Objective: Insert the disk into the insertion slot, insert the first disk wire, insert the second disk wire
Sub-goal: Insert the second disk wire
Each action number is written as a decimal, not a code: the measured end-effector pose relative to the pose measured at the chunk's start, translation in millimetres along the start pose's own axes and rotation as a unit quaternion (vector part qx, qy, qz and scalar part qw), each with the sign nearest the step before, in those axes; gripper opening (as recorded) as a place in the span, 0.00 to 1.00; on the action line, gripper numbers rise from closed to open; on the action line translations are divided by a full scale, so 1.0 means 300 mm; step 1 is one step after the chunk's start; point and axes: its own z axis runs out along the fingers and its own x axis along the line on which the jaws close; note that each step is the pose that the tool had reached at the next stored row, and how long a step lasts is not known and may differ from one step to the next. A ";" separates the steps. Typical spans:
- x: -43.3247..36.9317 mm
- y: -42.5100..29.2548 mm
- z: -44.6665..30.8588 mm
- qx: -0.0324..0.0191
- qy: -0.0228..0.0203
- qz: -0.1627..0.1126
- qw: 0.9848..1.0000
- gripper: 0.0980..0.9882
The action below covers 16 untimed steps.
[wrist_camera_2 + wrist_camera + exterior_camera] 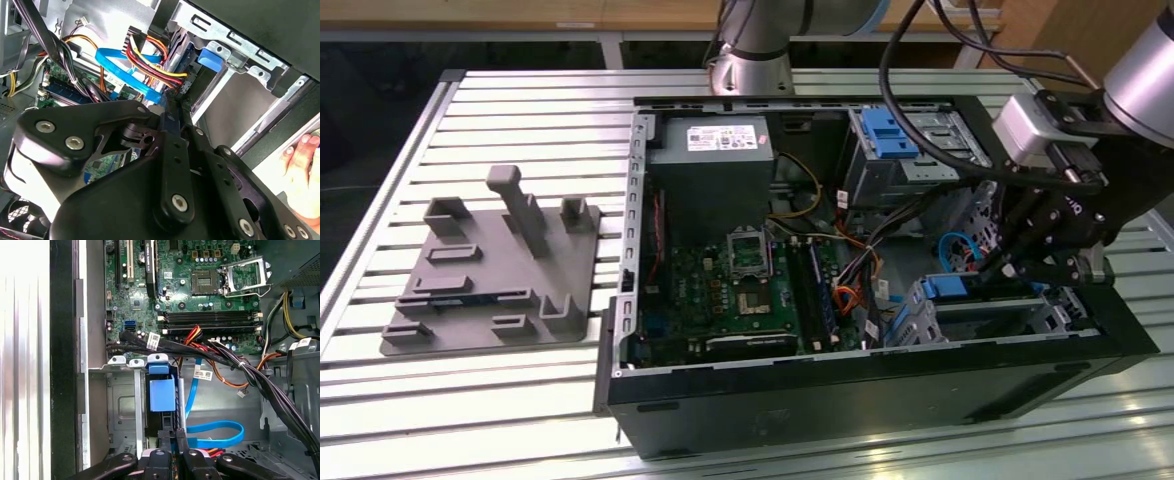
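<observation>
The disk point(162, 395) sits in the insertion slot point(120, 410), its bright blue carrier point(945, 288) showing inside the silver cage point(1051, 312) at the near corner of the open computer case, on the exterior view's right. My gripper point(173, 441) reaches down to the disk's edge. Its fingers point(170, 130) stand close together on a dark plug there. A flat blue wire point(215, 432) and a red-and-yellow wire bundle point(150, 62) both end right at the fingertips. Which wire the plug belongs to I cannot tell.
A black cable bundle point(240, 365) crosses the green motherboard point(734, 300) beside the cage. A grey bay with a blue latch point(894, 130) stands further back. A grey fixture with posts point(494, 270) lies on the slatted table. A person's hand point(300, 157) rests outside the case.
</observation>
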 end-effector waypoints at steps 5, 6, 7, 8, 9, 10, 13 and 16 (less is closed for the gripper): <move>0.001 0.000 0.003 0.000 -0.001 0.000 1.000 0.08; 0.001 0.000 0.003 0.000 -0.001 0.000 1.000 0.15; 0.002 0.000 0.001 0.000 0.000 0.000 1.000 0.15; 0.001 0.000 -0.004 0.000 0.000 0.000 1.000 0.22; 0.001 0.001 -0.010 0.000 0.000 0.000 1.000 0.28; 0.001 0.001 -0.018 0.000 0.000 0.000 1.000 0.28; 0.001 0.003 -0.038 0.000 0.000 0.000 1.000 0.35; 0.000 0.005 -0.055 0.000 0.000 0.000 1.000 0.35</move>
